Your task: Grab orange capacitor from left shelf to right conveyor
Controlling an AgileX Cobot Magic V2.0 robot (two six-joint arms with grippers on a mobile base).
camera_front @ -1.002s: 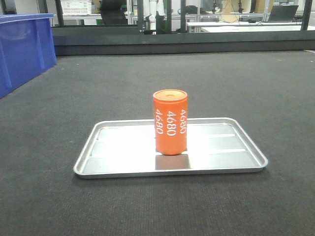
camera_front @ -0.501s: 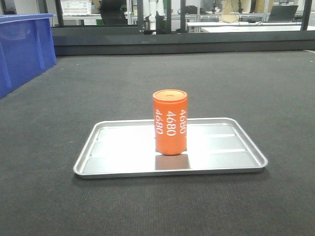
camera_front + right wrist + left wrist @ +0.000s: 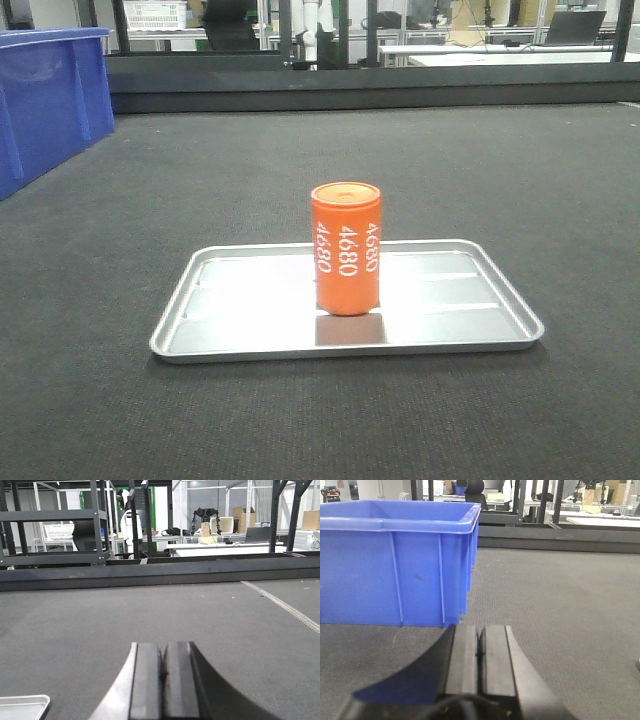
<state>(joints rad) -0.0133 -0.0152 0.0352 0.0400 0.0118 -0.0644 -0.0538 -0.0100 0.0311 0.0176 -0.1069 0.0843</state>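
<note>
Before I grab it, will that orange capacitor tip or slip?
The orange capacitor stands upright, taller than wide, so a high push probably tips it. Its round side would likely roll afterwards. The smooth silver tray underneath may let it slide.

Lighting even, bright, overhead indoor. Front view sharp across the dark textured surface [image 3: 520, 180]. Strong glare on the silver tray [image 3: 250, 300]; floor washed near white, with a dim reflection of the orange capacitor [image 3: 346, 248] just in front of its base. Soft thin shadow under the tray's front edge. Left wrist view: blue bin [image 3: 395, 560] in focus, left gripper [image 3: 480, 660] soft, casting a bluish shadow leftward. Right wrist view: right gripper [image 3: 162, 680] slightly blurred, background windows bright, mildly overexposed.
</note>
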